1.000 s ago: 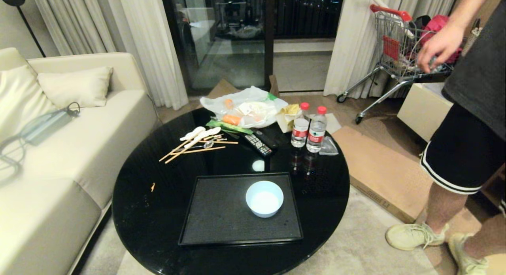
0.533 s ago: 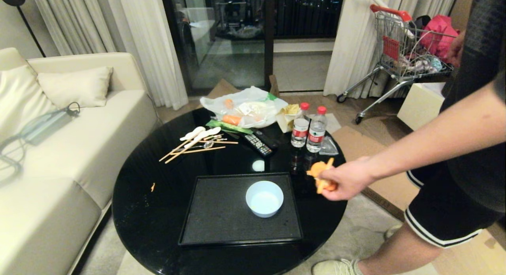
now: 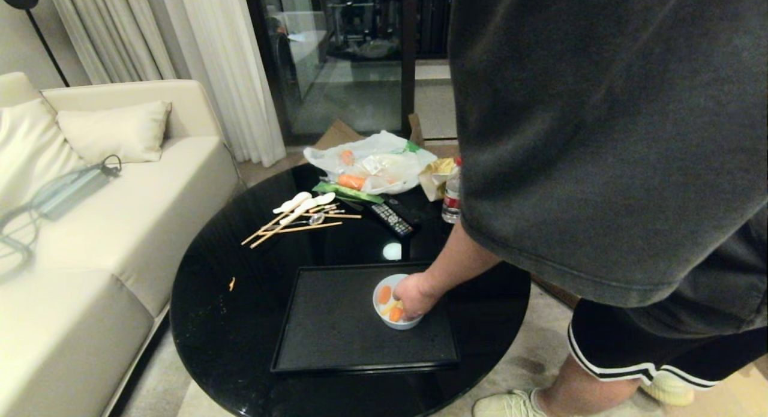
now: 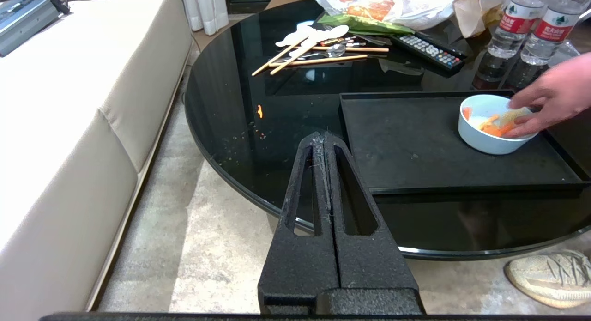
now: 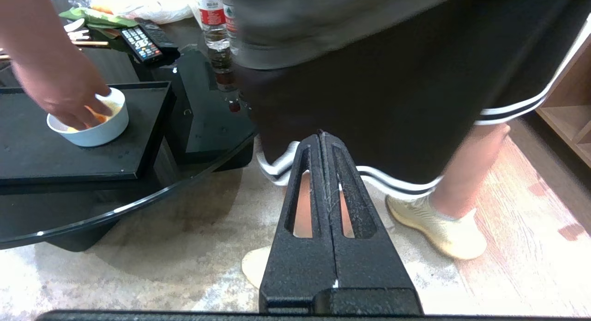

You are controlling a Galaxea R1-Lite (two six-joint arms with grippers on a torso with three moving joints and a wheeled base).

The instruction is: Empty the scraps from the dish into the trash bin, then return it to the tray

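No step has begun: a person's hand (image 3: 413,297) drops scraps (image 3: 389,303) into the dish (image 3: 396,302) on the tray (image 3: 336,327) at lower centre, both grippers (image 4: 323,143) (image 5: 322,141) pinched shut and empty, so a reach must wait.

Glossy black tabletop (image 3: 240,321), chopsticks w/ white spoons (image 3: 300,216), remote (image 3: 391,219), plastic bag (image 3: 372,162) at far edge, cream sofa (image 3: 90,255) — person (image 3: 600,135) leaning in.

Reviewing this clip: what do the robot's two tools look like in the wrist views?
Both are alike. The left tool and the right tool are matte black with a rough, speckled texture. Each has two long fingers tapering to a narrow tip, each finger pierced by a long slot. Pale fluff clings along the seam. No cables or markings show.
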